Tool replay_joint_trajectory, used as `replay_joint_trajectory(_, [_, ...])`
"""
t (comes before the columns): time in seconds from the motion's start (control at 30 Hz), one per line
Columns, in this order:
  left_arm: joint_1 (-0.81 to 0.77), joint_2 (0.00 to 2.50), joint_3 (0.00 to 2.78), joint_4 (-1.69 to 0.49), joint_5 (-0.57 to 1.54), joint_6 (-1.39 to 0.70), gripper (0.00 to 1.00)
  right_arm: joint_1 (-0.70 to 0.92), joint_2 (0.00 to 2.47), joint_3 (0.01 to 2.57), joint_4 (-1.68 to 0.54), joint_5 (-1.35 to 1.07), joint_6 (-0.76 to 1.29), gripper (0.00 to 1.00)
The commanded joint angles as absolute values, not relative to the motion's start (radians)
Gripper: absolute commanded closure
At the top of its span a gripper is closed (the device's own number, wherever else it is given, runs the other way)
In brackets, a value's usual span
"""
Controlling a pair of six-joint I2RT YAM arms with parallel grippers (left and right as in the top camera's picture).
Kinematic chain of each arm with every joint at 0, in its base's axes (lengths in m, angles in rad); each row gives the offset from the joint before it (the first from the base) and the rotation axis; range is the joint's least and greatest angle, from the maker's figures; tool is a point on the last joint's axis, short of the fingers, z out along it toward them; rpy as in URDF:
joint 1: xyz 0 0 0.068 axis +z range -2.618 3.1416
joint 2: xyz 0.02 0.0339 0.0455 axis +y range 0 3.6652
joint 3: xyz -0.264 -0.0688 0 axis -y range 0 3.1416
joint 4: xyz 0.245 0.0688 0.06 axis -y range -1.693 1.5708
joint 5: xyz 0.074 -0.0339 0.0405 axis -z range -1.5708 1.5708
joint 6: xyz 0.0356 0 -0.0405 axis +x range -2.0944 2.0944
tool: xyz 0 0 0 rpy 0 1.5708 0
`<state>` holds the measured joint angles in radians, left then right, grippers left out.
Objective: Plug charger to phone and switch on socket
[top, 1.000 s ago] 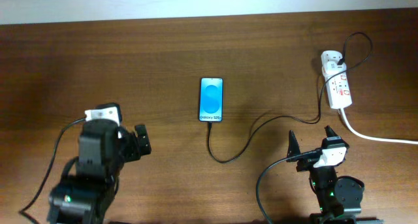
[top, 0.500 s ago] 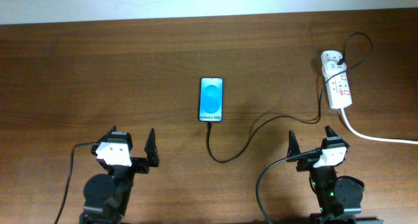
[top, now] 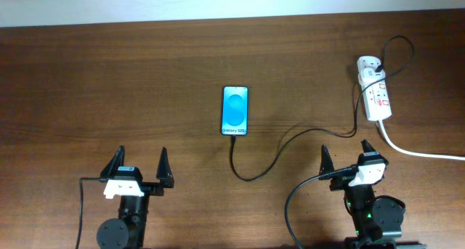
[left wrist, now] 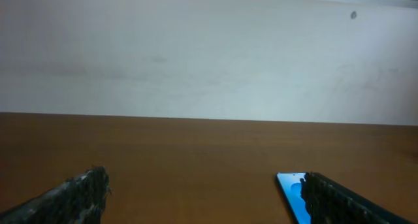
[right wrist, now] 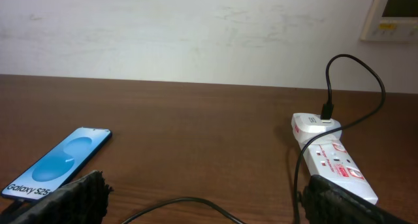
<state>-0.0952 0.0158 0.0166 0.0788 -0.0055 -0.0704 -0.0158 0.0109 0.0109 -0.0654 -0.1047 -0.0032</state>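
Far left first: the left gripper [top: 141, 160] sits close to the front edge of the table [top: 87, 75], jaws spread wide with nothing between them. It's got loads of bare wood around it, from 9 o'clock right round to 12, all the way back to the wall [top: 145, 2]. The phone [top: 235, 111] is at roughly its 2 o'clock, lying flat with the blue screen up and its long sides running 12 to 6. It's well apart from both grippers, with open wood on either side. The charger [top: 276, 153] meets the phone's short edge at 6 o'clock, though I honestly can't tell if the tip is seated all the way. From there it dips toward the front, hooks round and heads off toward 3 o'clock. Then it climbs along the left side of the socket [top: 378, 98], loops out past its far end and comes back into the adapter block [top: 368, 64] plugged in there. The right gripper [top: 344, 156] is also near the front edge, jaws wide apart and empty. The cable crosses near its tips at 12 o'clock and the socket lies at about 1 o'clock. The red switches are too small to read. The thick white cord [top: 418, 153] leaves the socket's near end and runs out at 4 o'clock past the right edge of the overhead view.
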Motion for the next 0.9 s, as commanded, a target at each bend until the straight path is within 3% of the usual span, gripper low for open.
replay_joint_trajectory(0.0, [-0.049, 0.005, 0.009, 0.046, 0.006, -0.055, 0.01, -0.007, 0.004, 0.006, -0.072, -0.1, 0.001, 0.02])
replay_joint_trajectory(0.1, [-0.009, 0.005, 0.009, -0.083, 0.001, -0.055, 0.01, -0.007, 0.004, 0.006, -0.072, -0.1, 0.001, 0.02])
replay_joint_trajectory(0.87, [-0.01, 0.005, 0.008, -0.084, -0.004, -0.006, 0.01, -0.007, 0.004, 0.006, -0.072, -0.1, 0.001, 0.02])
